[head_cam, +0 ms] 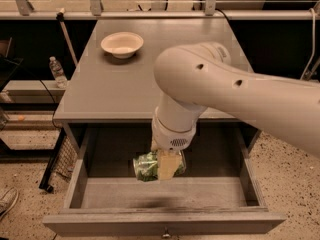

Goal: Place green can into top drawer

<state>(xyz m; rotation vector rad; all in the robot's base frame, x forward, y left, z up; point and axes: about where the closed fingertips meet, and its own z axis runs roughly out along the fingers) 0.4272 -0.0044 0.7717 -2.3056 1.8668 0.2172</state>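
Arm steeply downward, pincer tight around green can, over open top drawer.

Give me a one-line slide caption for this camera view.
The gripper, shut on the crushed green metal can, holds it over the open grey wooden top drawer.

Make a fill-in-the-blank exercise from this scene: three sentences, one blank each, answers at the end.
1. The gripper holds the green can over the top drawer, which is pulled ___.
2. The bowl stands on the ___, not in the drawer.
3. Far left in the picture stands a clear plastic water ___.

Missing words: open; table; bottle.
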